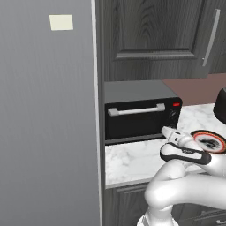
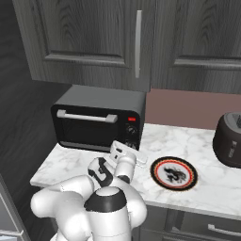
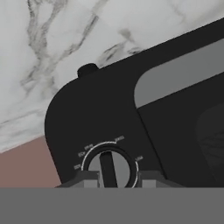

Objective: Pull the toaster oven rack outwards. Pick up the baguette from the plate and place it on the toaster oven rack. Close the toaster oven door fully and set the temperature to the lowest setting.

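the white marble counter (image 2: 212, 183) carries the toaster oven (image 2: 99, 117) at its left back, the plate (image 2: 173, 173) near the front edge, and a dark rounded toaster (image 2: 229, 140) at the right end.

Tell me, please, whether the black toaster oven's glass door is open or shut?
Shut: the black glass-fronted door stands upright against the oven front, its silver bar handle uppermost.

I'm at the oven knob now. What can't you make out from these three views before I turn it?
- Baguette and rack: behind the shut dark toaster oven door in both base views.
- Knob dial markings: too small and blurred in the hand view.
- Gripper fingertips: on either side of the knob in the hand view; contact unclear.
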